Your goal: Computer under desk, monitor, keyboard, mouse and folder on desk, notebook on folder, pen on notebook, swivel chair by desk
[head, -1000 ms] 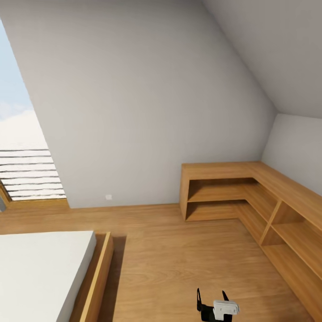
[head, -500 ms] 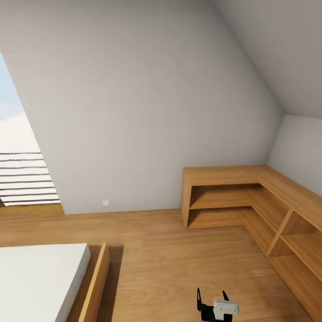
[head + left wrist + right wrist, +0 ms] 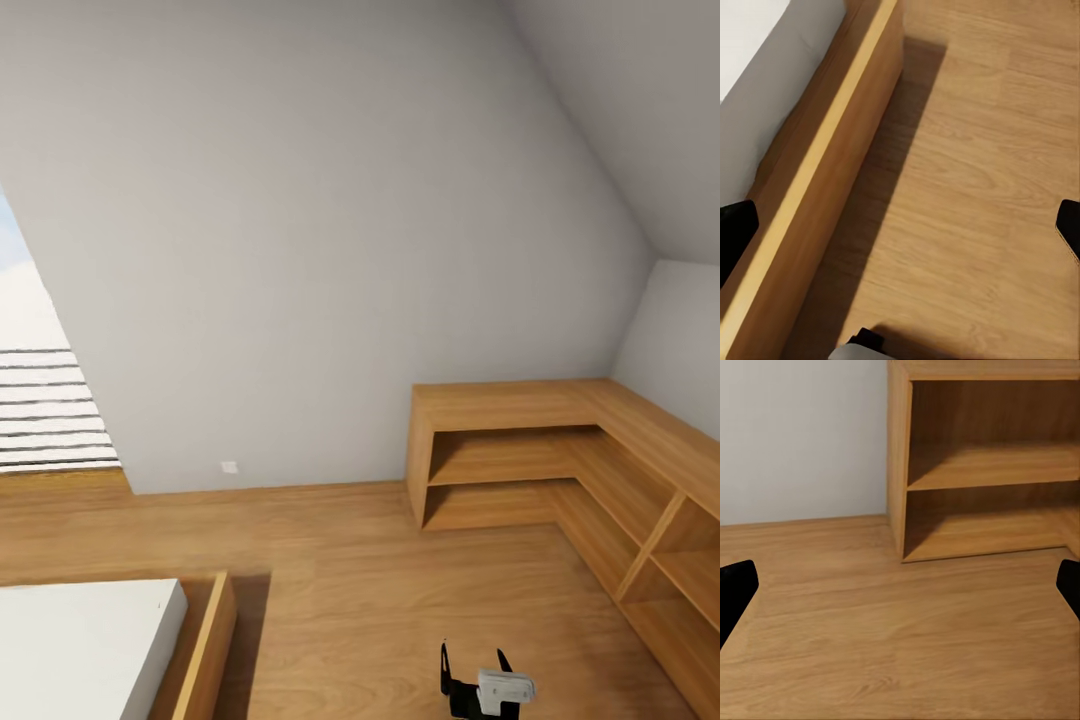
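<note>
My right gripper (image 3: 476,672) sits low in the head view, jaws spread and holding nothing; its wrist camera faces the wooden shelf (image 3: 982,472) against the wall. My left gripper (image 3: 900,225) is spread wide too, over floor (image 3: 975,187) beside the bed (image 3: 802,142). From the head, bed (image 3: 90,640) nearest, shelf (image 3: 520,450) beyond; no task things anywhere.

A: Supports in view?
B: Wooden plank floor (image 3: 380,580). Standing on it: an L-shaped open wooden shelf unit (image 3: 520,450) in the room's corner, and a bed (image 3: 90,650) with white mattress in a wooden frame.
A: Contact?
B: Shelf unit's end panel (image 3: 898,465) meets the floor beside the grey wall. Bed frame's side rail (image 3: 817,187) rests on the planks.
</note>
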Tool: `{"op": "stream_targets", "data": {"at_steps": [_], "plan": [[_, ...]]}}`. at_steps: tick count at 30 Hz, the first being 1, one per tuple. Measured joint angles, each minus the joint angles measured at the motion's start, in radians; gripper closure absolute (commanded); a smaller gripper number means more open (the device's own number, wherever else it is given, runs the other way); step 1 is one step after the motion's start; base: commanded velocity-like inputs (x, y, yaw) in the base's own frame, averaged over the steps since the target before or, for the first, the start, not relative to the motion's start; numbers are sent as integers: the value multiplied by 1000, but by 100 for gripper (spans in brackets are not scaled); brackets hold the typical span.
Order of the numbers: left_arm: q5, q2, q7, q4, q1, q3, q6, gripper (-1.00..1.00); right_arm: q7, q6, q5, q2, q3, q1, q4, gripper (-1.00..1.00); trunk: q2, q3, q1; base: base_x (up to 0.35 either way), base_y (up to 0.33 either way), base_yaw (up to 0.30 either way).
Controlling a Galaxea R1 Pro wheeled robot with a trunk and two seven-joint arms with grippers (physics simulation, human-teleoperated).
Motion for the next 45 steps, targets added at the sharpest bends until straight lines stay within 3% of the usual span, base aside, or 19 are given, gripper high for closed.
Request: {"op": "stream_targets", "data": {"at_steps": [21, 45], "plan": [[0, 0, 1, 4, 0, 0, 0, -100, 2, 0, 1, -5, 0, 0, 1, -100, 0, 0, 0, 314, 0, -204], [0, 1, 0, 23, 0, 0, -1, -100, 2, 2, 1, -6, 1, 0, 1, -100, 0, 0, 1, 27, 0, -264]]}}
